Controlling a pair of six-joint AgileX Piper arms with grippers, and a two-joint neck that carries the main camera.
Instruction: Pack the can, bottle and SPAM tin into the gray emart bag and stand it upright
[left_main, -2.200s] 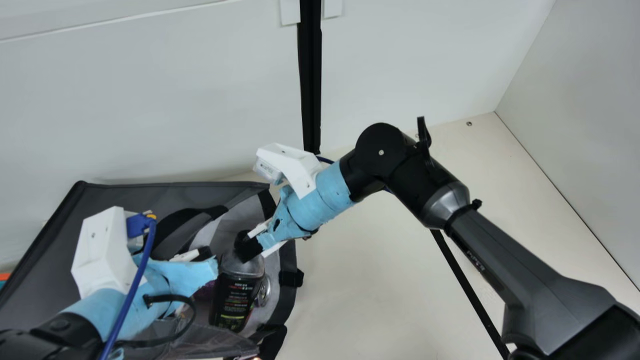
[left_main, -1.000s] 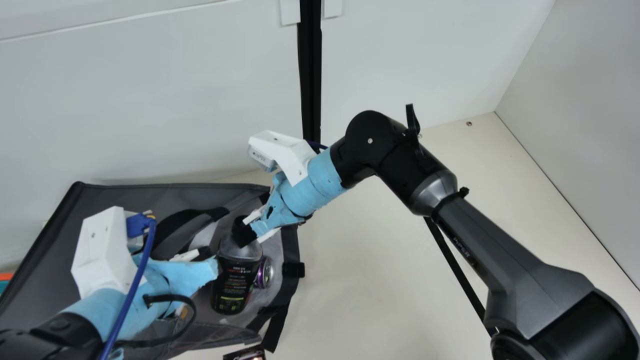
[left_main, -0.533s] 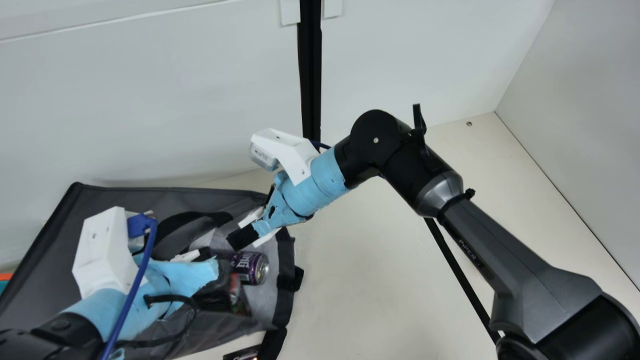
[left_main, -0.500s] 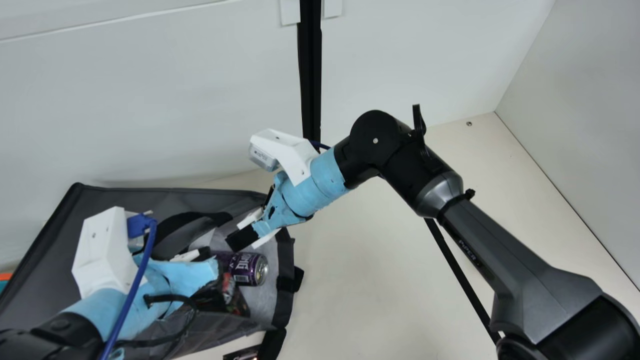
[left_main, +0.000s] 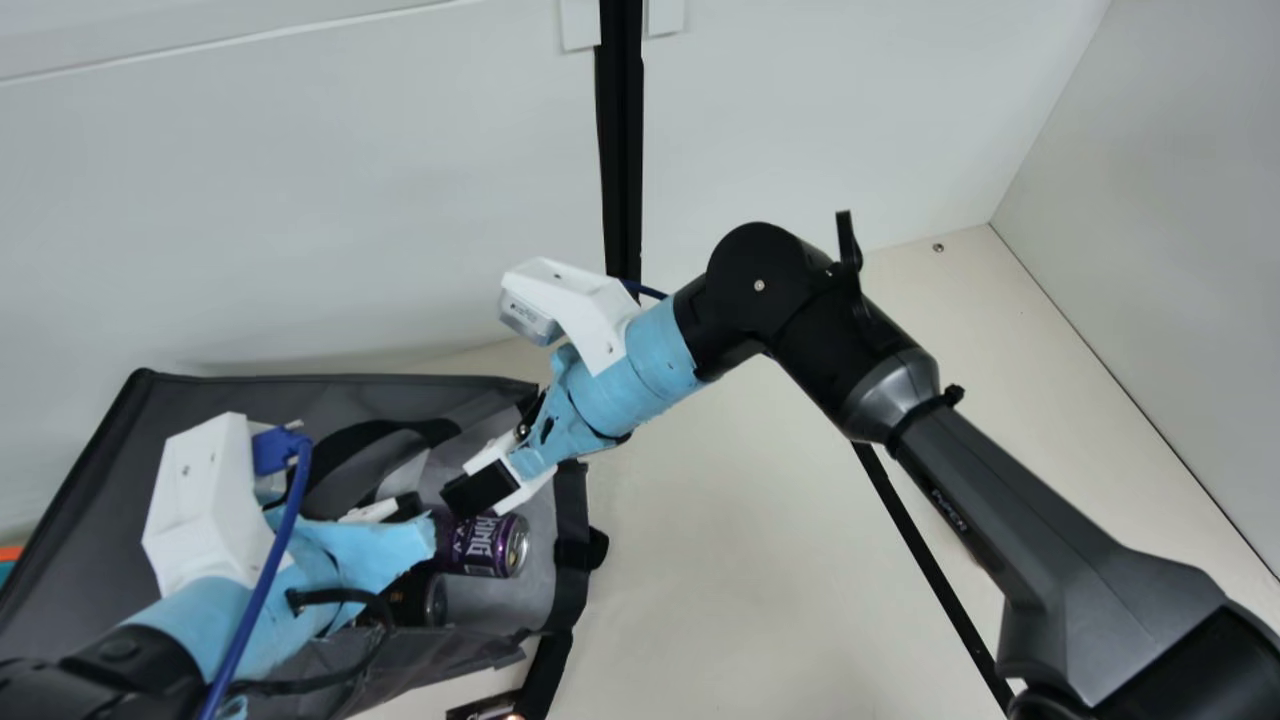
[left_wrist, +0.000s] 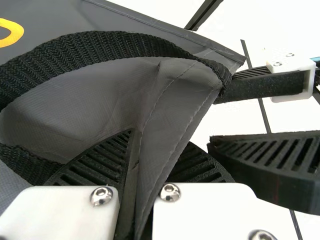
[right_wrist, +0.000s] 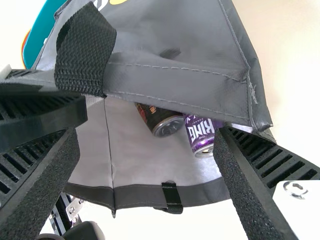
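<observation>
The gray bag (left_main: 120, 470) lies open-mouthed at the left of the main view. My left gripper (left_main: 412, 520) is at its rim; in the left wrist view the left gripper (left_wrist: 160, 150) is shut on a fold of gray fabric. Over the opening is my right gripper (left_main: 480, 488); in the right wrist view the right gripper (right_wrist: 148, 135) stands open, its fingers apart above the bag (right_wrist: 135, 165). Inside lie the purple can (right_wrist: 201, 132) and, beside it, the dark bottle (right_wrist: 165, 120), base showing, the rest under the fabric. I cannot make out the SPAM tin for certain.
A small dark printed object (left_main: 490, 708) is at the main view's bottom edge, near the bag's strap (left_main: 548, 665). The cream table (left_main: 720, 560) extends right of the bag. A teal and orange item (left_main: 8, 560) sits at the far left.
The right gripper has let go of the bottle, which has dropped from upright to lying in the bag. The right gripper moved slightly toward the left arm. The left arm has stayed in place.
</observation>
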